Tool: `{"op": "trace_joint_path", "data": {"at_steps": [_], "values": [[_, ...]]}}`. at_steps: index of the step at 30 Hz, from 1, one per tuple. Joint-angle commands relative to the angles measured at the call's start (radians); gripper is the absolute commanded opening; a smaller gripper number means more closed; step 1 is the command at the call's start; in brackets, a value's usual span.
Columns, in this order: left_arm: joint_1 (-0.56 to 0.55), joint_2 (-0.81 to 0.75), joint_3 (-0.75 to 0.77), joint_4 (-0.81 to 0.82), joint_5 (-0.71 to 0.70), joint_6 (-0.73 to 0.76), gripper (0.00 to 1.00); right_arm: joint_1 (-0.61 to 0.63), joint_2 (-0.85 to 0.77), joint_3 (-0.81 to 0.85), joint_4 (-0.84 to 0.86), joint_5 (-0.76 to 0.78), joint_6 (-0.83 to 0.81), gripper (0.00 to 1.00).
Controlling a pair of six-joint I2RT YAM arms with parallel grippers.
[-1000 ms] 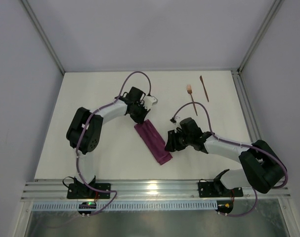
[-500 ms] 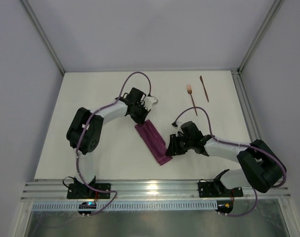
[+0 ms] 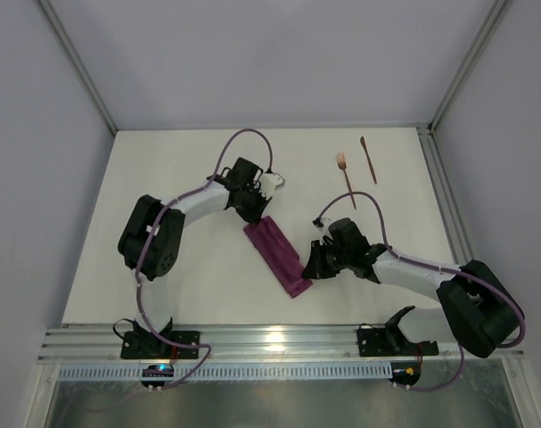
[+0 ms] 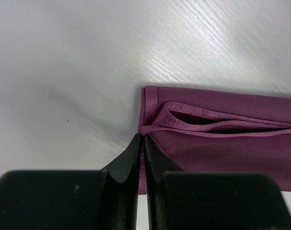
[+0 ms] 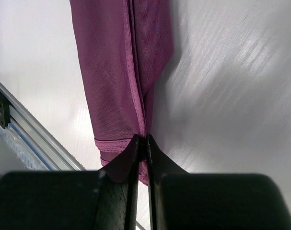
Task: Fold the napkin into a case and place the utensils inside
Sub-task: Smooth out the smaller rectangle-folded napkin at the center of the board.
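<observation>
Napkin: the napkin [image 3: 276, 257], folded into a narrow strip, lies slantwise at centre.
Grippers: the left gripper [image 4: 141, 143] is clenched on its far corner, the right gripper [image 5: 141, 142] on its near hem.
Remaining: fork [image 3: 345, 174] and knife [image 3: 368, 159] lie far right (case seemingly unfinished).

I see matching builds: my left arm [image 3: 199, 198] and right arm [image 3: 404, 266] have bulky black joints, white link shells and a looping purple cable [image 3: 243, 132]; wrist views show matte black wedge-shaped fingers [image 4: 128, 163]
</observation>
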Motion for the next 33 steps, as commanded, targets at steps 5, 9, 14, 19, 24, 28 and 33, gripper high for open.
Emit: {"op": "trace_joint_path", "data": {"at_steps": [5,9,14,19,24,28,33], "values": [[-0.005,-0.046,-0.002,0.017,0.006,0.002,0.07,-0.001,-0.045,0.046,-0.026,0.025,0.007,0.17],[-0.007,-0.047,-0.001,0.017,0.006,0.001,0.07,0.001,-0.046,0.040,-0.014,0.009,0.011,0.22],[-0.005,-0.047,-0.002,0.017,0.008,0.002,0.07,0.001,-0.074,0.040,-0.014,0.009,0.023,0.28],[-0.007,-0.047,0.002,0.017,0.006,0.002,0.07,-0.001,-0.114,0.046,-0.035,0.015,0.023,0.29],[-0.005,-0.047,0.002,0.019,0.008,0.004,0.07,0.001,-0.120,0.029,-0.009,-0.015,0.037,0.29],[-0.005,-0.046,0.000,0.019,0.008,0.002,0.07,-0.001,-0.075,0.022,0.017,-0.015,0.042,0.29],[-0.005,-0.046,-0.002,0.017,0.009,0.004,0.07,0.001,-0.011,0.020,0.049,-0.021,0.042,0.29]]}}
